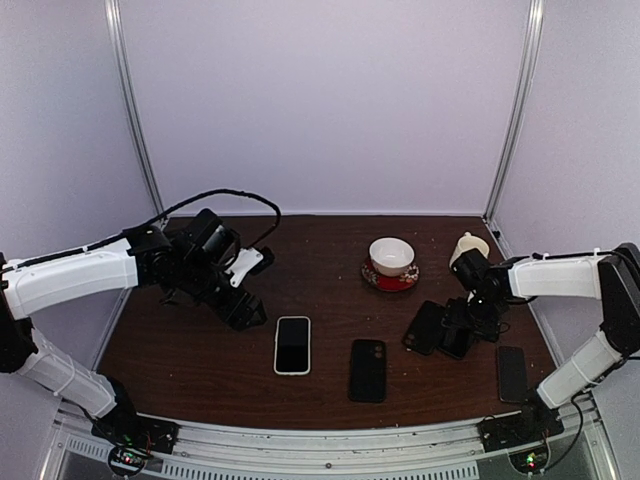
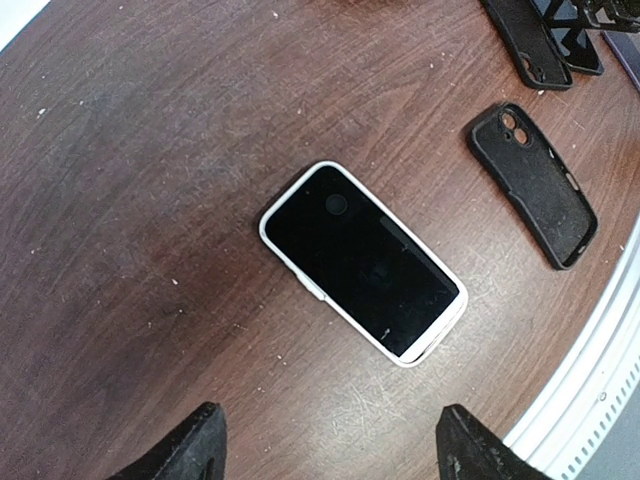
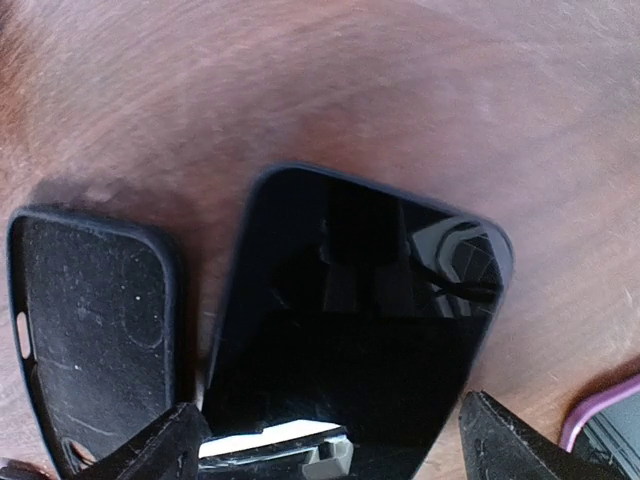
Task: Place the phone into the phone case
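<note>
A black phone [image 3: 360, 300] lies screen up on the table with its near end between my right gripper's fingers [image 3: 330, 450]. The jaws are open and straddle it, with a sliver of table showing by the right finger. An empty black case [image 3: 95, 330] lies right beside it, also seen from above [image 1: 424, 327]. A second empty black case [image 1: 368, 369] lies at the front middle. A phone in a white case [image 2: 363, 262] lies screen up ahead of my left gripper [image 2: 335, 450], which is open, empty and above the table [image 1: 243, 308].
A cup on a red saucer [image 1: 391, 262] stands at the back right, with a white object [image 1: 468, 245] beside it. A phone with a purple rim [image 1: 512, 373] lies at the front right. The table's metal front rail [image 2: 600, 370] is close to the white-cased phone.
</note>
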Controlling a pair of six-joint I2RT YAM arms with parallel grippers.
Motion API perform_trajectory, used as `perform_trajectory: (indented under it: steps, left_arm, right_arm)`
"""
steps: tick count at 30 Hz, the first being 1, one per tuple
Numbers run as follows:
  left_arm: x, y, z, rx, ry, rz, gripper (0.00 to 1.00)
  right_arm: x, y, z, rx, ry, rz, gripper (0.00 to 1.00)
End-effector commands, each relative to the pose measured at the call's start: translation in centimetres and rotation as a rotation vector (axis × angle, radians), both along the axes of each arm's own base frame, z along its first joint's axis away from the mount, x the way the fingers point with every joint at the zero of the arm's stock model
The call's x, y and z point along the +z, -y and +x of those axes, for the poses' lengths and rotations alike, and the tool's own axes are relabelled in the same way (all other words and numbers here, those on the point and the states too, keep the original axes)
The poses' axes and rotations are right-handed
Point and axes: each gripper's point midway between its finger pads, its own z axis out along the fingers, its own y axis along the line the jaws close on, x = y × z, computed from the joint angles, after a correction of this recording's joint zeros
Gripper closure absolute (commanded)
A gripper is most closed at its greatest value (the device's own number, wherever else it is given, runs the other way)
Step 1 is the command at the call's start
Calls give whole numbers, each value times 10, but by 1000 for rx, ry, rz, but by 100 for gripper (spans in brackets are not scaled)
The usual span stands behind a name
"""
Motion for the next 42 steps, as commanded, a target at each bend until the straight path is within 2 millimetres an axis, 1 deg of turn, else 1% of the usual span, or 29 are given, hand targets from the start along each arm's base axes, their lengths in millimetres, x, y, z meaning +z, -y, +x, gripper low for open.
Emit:
perform_trajectory:
  steps: [1,6,8,9,12,14,16,18,20,24,27,28,31,33,36,40,42]
  left_arm:
    - [13,4,4,-10,21,-42,24]
    - [14,2,5,-3,24,-42,24]
    - [14,1,5,-4,24,-44,24]
    - [14,1,5,-3,24,-44,24]
    - [14,1,5,-3,20,-47,24]
    - [13,1,5,-2,20,-45,24]
    - [13,0,6,0,19,-44,24]
    - [13,0,5,-1,15,-49,24]
    - [15,0,4,-4,13,-57,24]
    - [15,-1,4,-2,14,-59,24]
    - [14,-2,4,-1,12,-57,24]
    - [14,-2,4,1,13,-55,24]
    - [15,-2,3,-2,14,-60,24]
    - [16,-2,3,-1,16,-61,24]
    - [15,-3,4,2,20,-54,24]
    - [13,-1,4,-2,8,-58,24]
    - [13,-1,3,-3,7,-57,24]
  right_arm:
    - [-6,-10,5,48,-35,22,7]
    - [-15,-11,8,53,-64,9,7]
    - [-19,-16,8,64,-83,26,1]
    - [-19,-17,9,69,-90,22,1]
    - [-15,-21,17,79,-78,27,1]
    - [-9,-29,21,101,-73,43,1]
    - [-4,-37,18,127,-80,47,0]
    - [-2,-34,12,135,-95,21,1]
    - [-6,-27,4,129,-117,-10,0]
    - [-19,-24,-3,160,-170,-35,1]
    - [-14,-32,-5,249,-200,-35,3]
    - [-11,-33,-9,281,-220,-41,3]
    - [-5,-35,-30,334,-275,-41,6]
    - [-6,-40,-46,346,-293,-15,8]
    - [-10,-40,-65,325,-305,4,11]
    - [-8,-41,-82,307,-314,56,11]
    - [-4,-41,-85,312,-310,67,6]
